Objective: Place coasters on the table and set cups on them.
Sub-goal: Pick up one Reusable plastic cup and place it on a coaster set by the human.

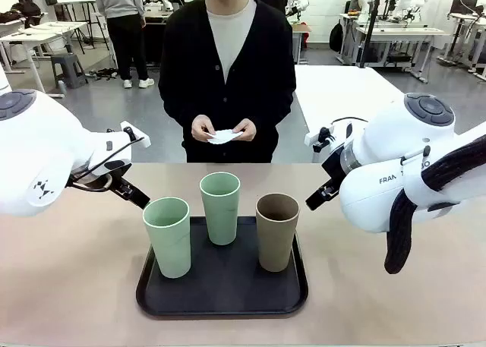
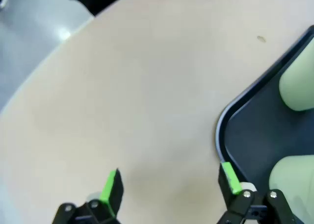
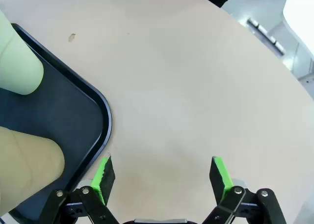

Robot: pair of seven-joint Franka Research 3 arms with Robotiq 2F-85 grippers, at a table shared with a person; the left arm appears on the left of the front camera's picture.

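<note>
Right wrist view: brown cup (image 3: 24, 160) just beside right pincer (image 3: 161, 162).

cups (image 1: 220, 208): three, upright on tray (image 1: 228, 290) | coasters (image 1: 224, 137): in person's hands (image 1: 202, 127)

cups (image 1: 220, 207) on tray (image 1: 225, 288) (seemingly central), on table (image 1: 68, 286)

The person's hands (image 1: 203, 127) cover much of the coasters (image 1: 225, 137), so I cannot count them from here. From the left wrist, both mint cups (image 2: 299, 89) run off the picture's right edge, and the black tray (image 2: 245, 131) goes with them. From the right wrist, the taupe cup (image 3: 27, 160) is cut by the left edge, as is a mint cup (image 3: 17, 57).
</note>
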